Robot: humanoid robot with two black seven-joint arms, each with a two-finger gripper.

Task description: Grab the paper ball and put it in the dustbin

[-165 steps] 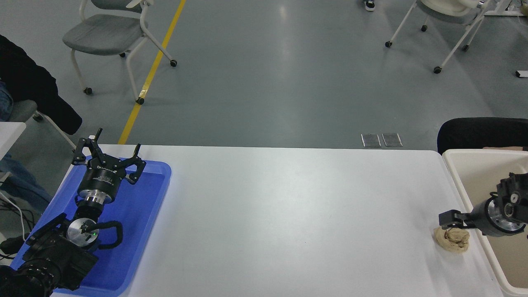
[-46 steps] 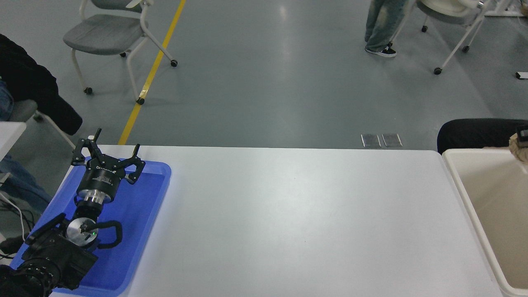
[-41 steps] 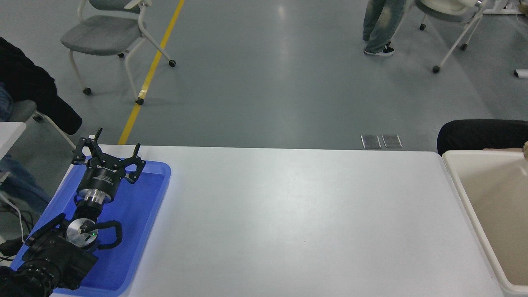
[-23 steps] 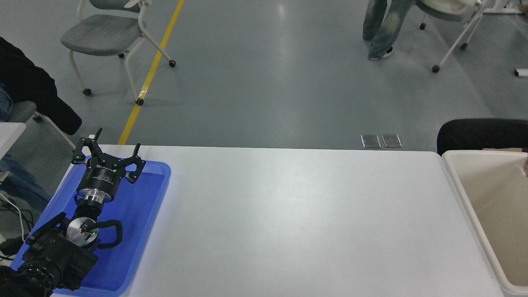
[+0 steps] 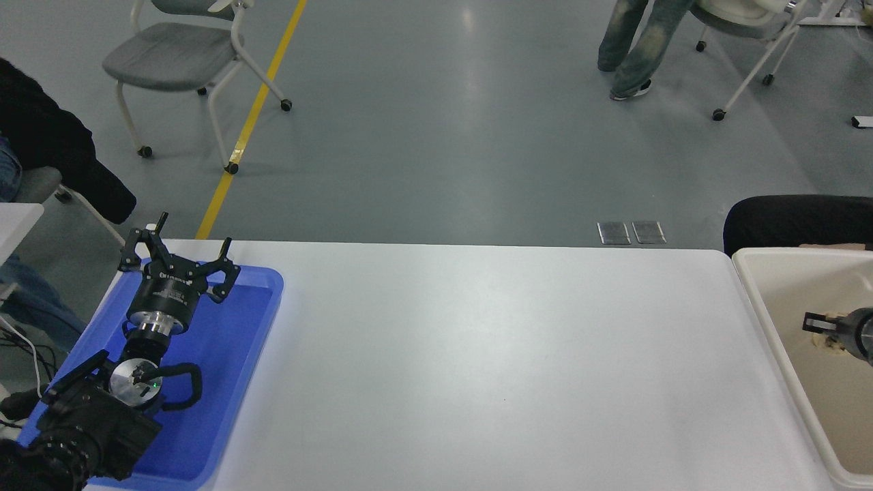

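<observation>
The dustbin (image 5: 791, 251) is a cream-white bin at the table's right end, cut off by the picture's edge. My right gripper (image 5: 818, 323) comes in from the right edge and hangs low over the bin's beige inside. Small tan bits of the paper ball (image 5: 829, 345) show around its black finger; most of the ball is hidden by the gripper, which looks shut on it. My left gripper (image 5: 193, 235) is parked open over the blue tray (image 5: 232, 354) at the lower left.
The white table (image 5: 477, 354) lies between the tray and the bin. A black chair back (image 5: 791, 221) stands behind the bin. Chairs and a walking person's legs (image 5: 634, 41) are on the grey floor beyond. A seated person's dark sleeve (image 5: 48, 150) is at the far left.
My right gripper lifted the paper ball off the table beside the bin, carried it up out of view at the right edge, and has now come back in lower, over the bin's inside.
</observation>
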